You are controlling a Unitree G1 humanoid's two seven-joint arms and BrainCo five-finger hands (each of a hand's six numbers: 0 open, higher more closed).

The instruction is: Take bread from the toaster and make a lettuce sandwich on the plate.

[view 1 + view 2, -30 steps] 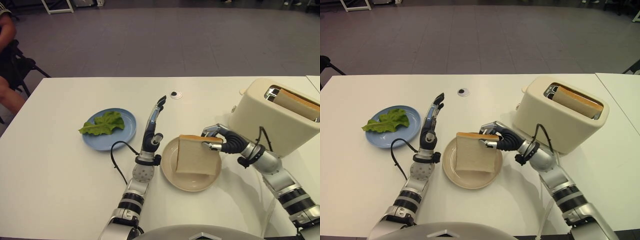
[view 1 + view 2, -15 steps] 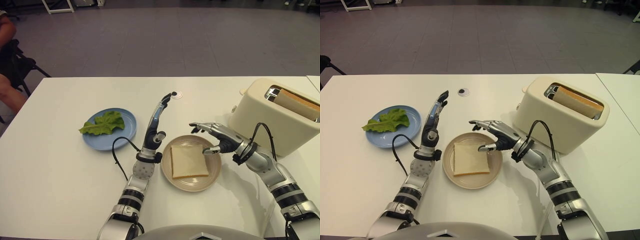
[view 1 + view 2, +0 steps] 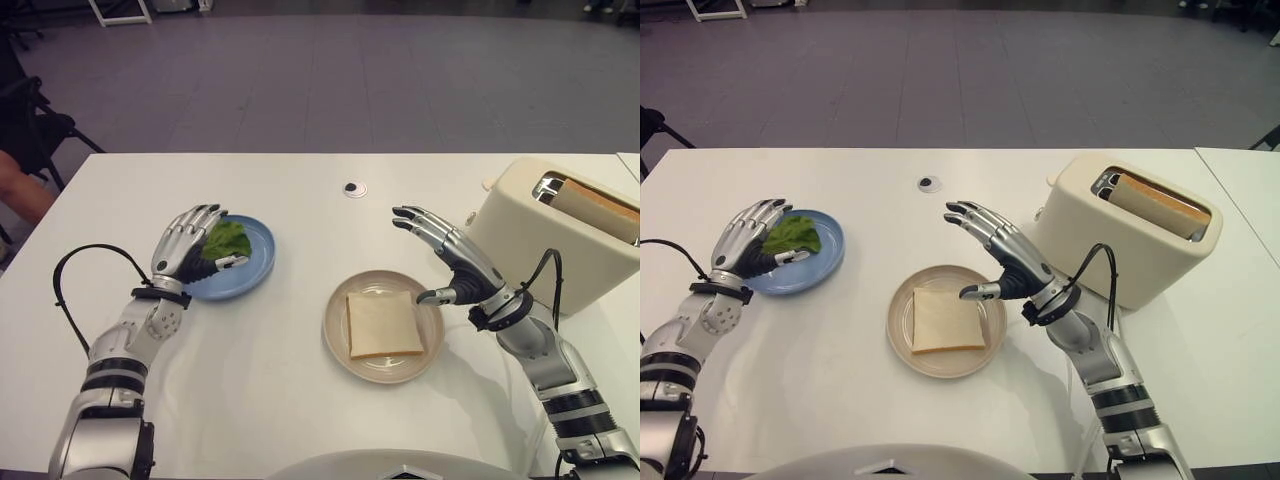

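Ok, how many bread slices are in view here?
2. One bread slice lies flat on the beige plate; a second slice stands in the toaster. Others might be hidden inside it.

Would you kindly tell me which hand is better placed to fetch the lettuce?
Left. The left hand is at the blue plate, over the lettuce; the right hand hangs open by the bread slice, far from the leaf.
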